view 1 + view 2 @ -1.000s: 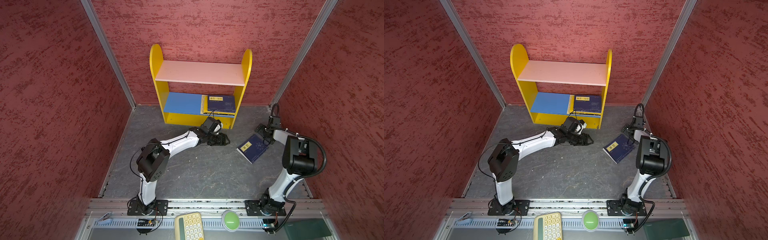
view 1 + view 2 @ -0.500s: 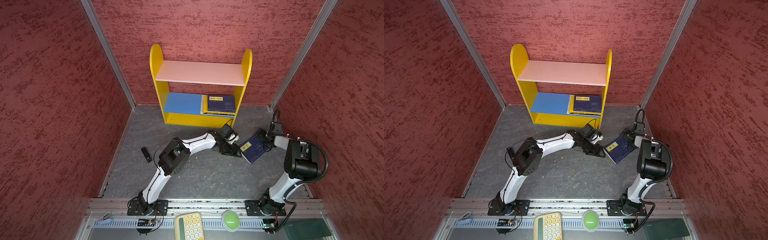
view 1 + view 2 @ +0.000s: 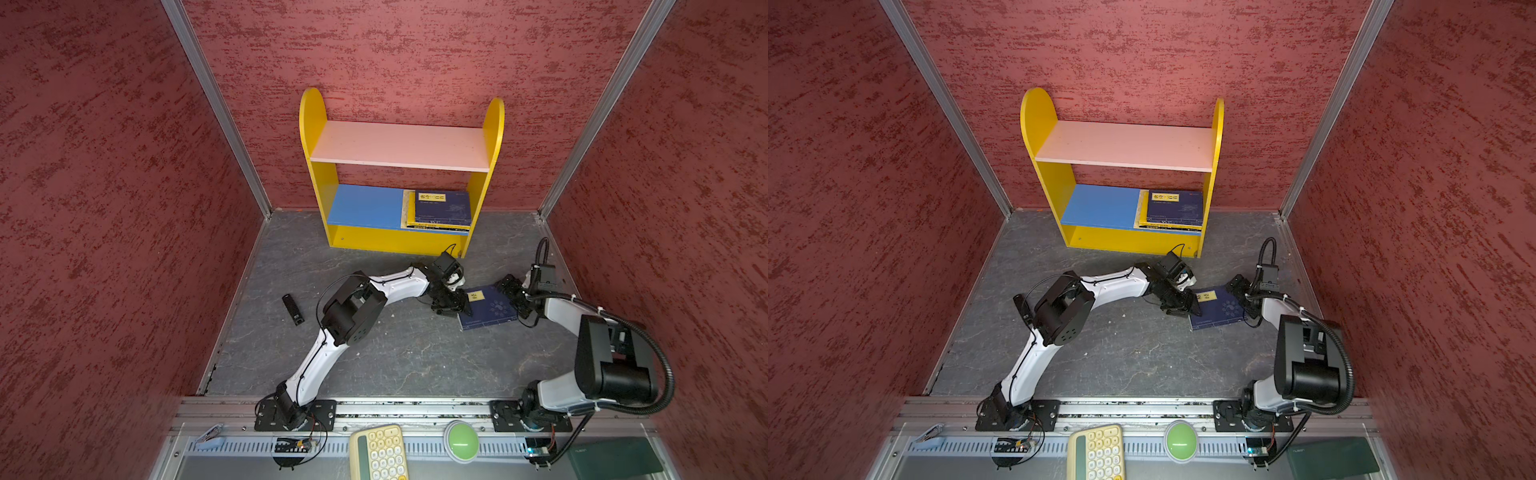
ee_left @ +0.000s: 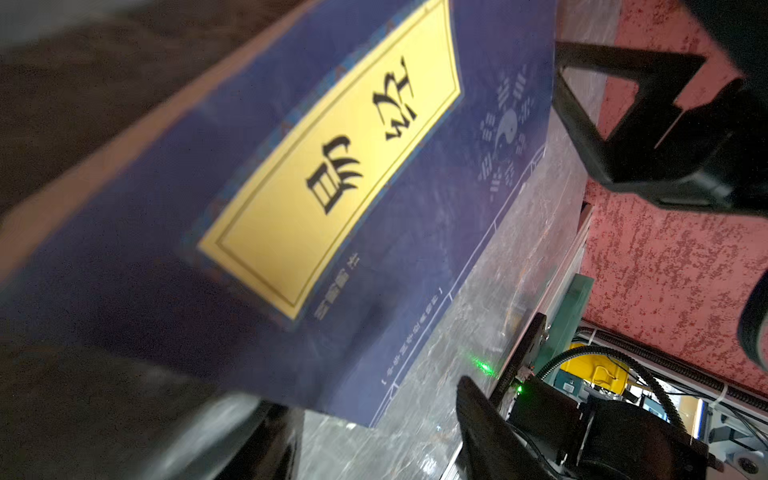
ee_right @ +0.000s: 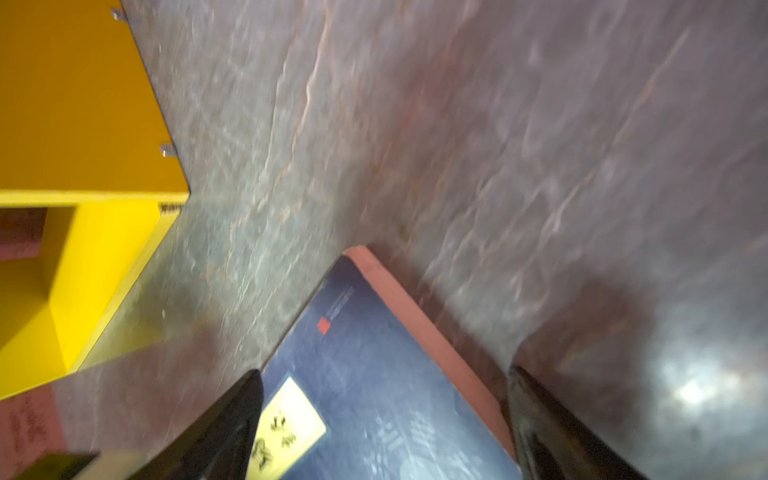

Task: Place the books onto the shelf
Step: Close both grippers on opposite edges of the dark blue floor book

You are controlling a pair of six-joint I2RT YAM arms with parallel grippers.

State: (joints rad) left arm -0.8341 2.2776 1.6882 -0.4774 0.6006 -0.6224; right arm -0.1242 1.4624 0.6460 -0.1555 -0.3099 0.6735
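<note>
A navy book [image 3: 492, 309] with a yellow label lies on the grey desk [image 3: 374, 353] between both hands. The left hand [image 3: 457, 305] sits at its labelled end, still partly open and closing, but it does not grip yet. The right hand [image 3: 513, 296] is spread wide at the opposite end, a book corner between its fingers [image 5: 232, 415]. Just beyond the left hand, the shelf [image 3: 399, 243] holds stacked books [image 3: 442, 208], the lower covers mostly hidden.
</note>
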